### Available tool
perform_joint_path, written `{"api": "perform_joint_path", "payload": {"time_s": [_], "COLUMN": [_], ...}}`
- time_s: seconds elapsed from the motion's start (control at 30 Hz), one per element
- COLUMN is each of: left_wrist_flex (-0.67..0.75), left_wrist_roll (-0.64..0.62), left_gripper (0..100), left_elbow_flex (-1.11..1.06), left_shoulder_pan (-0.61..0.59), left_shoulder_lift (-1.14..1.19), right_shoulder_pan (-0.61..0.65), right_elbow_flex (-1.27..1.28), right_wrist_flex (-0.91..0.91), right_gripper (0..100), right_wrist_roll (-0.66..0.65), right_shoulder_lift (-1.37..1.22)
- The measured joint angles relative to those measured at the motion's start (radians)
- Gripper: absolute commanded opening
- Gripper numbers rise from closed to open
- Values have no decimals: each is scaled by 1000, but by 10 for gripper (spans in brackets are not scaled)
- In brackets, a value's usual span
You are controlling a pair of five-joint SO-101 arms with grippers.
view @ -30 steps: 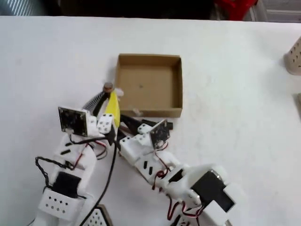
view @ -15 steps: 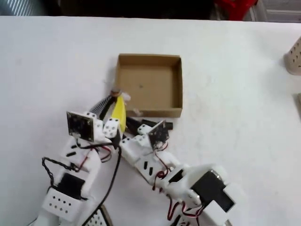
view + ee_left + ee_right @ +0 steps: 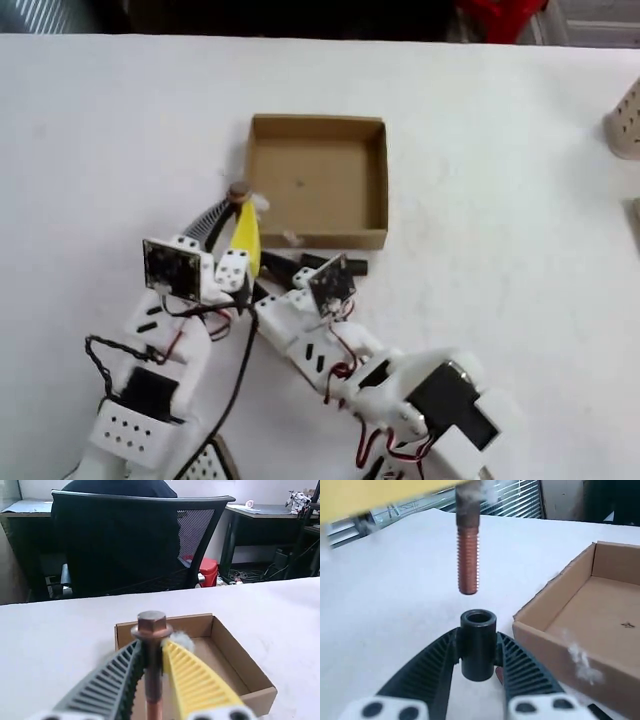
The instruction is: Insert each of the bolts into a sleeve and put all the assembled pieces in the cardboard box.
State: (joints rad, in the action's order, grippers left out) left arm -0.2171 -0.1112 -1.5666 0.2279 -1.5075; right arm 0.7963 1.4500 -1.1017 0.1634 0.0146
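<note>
A copper bolt [image 3: 151, 665] stands upright in my left gripper [image 3: 151, 672], which is shut on its shank just below the hex head; one finger is grey, the other yellow [image 3: 192, 680]. From the high view the bolt head [image 3: 238, 190] sits just left of the cardboard box [image 3: 318, 180]. My right gripper [image 3: 478, 665] is shut on a black sleeve [image 3: 478, 644], held upright with its bore open. The bolt's threaded tip [image 3: 468, 562] hangs a short way above the sleeve, slightly offset, without touching it. The right gripper [image 3: 285, 267] lies just in front of the box's near wall.
The box [image 3: 590, 625] is open and holds nothing, close beside the sleeve. A small black part [image 3: 355, 267] lies on the table by the box's near wall. A pale object [image 3: 625, 125] stands at the far right edge. White table all around.
The left arm swung the bolt right toward the box, then drew it slightly back and up. The right gripper with the sleeve edged a little left.
</note>
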Motion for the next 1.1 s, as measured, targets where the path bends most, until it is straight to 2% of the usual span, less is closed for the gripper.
{"api": "perform_joint_path", "payload": {"time_s": [0.33,1.1], "left_wrist_flex": [-58,-84], "left_wrist_roll": [3,2], "left_gripper": [22,22], "left_elbow_flex": [-2,-31], "left_shoulder_pan": [28,34], "left_shoulder_lift": [-3,-14], "right_shoulder_pan": [0,-17], "right_elbow_flex": [0,14], "right_wrist_flex": [0,14], "right_gripper": [16,16], "right_wrist_roll": [-3,-9], "right_shoulder_lift": [0,20]}}
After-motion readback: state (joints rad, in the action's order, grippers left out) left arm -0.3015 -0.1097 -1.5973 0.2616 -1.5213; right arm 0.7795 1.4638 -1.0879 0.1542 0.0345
